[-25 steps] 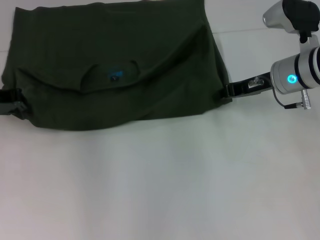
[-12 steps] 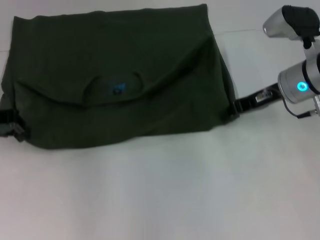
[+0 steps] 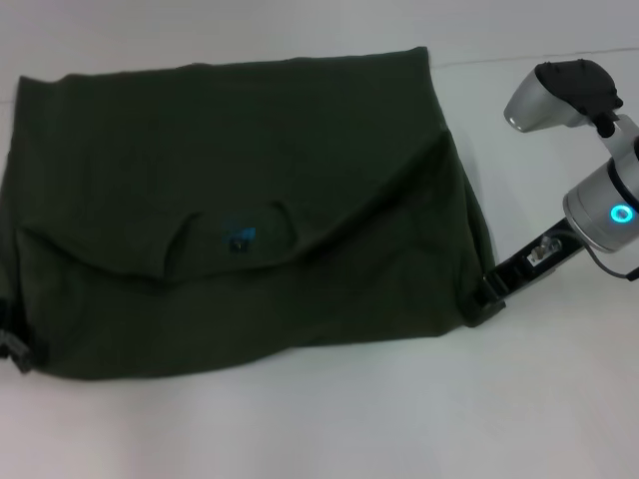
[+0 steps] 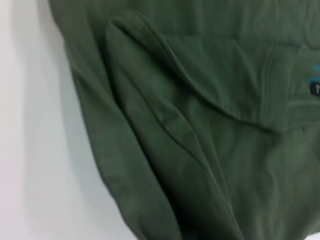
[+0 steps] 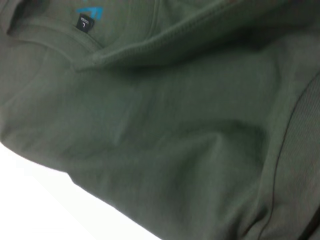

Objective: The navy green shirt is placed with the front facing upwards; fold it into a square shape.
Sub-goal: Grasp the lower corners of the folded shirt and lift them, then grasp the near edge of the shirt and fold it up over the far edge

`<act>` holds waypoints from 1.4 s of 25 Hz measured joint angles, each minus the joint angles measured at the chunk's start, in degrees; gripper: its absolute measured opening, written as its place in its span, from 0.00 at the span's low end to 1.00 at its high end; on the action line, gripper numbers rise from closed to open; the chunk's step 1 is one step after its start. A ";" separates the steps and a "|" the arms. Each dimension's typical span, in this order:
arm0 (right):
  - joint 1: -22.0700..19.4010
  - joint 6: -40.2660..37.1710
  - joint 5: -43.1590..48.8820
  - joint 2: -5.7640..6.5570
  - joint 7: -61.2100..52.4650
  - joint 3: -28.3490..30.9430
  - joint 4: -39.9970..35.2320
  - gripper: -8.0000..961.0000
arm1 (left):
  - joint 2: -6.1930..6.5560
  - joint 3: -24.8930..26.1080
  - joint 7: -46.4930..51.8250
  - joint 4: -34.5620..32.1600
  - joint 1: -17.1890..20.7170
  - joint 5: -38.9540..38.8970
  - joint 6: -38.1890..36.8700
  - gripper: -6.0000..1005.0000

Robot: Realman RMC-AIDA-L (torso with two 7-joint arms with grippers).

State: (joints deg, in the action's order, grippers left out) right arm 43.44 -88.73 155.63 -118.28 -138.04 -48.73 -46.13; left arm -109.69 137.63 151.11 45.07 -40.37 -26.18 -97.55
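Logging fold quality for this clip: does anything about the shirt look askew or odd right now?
Yes. The navy green shirt is a slanted trapezoid, not a square: its near edge runs unevenly and a diagonal crease crosses the right half. The right gripper is at its near right corner, the left gripper at the left corner.

The left pincer (image 3: pixel 12 347) is being cut off by the head view's left edge, so its jaws cannot be judged. The right pincer (image 3: pixel 479 299) is being half covered by the dark olive-green cotton shirt (image 3: pixel 240 210), whose chest side is facing up. In both wrist views, the shirt is being cropped on several sides.
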 joint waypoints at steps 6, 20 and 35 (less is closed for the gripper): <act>-0.42 -3.58 0.10 0.21 0.59 -2.28 -0.07 0.07 | -0.48 0.36 -2.02 0.85 2.41 0.06 -5.58 0.08; -0.46 -11.12 0.24 -0.72 1.28 -7.46 -0.48 0.08 | -0.65 0.30 -3.67 1.23 2.28 4.79 -11.56 0.08; 0.23 -23.53 -12.67 5.29 4.46 1.54 -10.70 0.07 | 2.04 12.64 -12.35 4.12 -0.02 3.12 -18.82 0.08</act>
State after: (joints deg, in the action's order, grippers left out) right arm 43.67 -112.26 142.96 -112.99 -133.58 -47.18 -56.83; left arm -107.64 150.27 138.76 49.20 -40.38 -23.05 -116.38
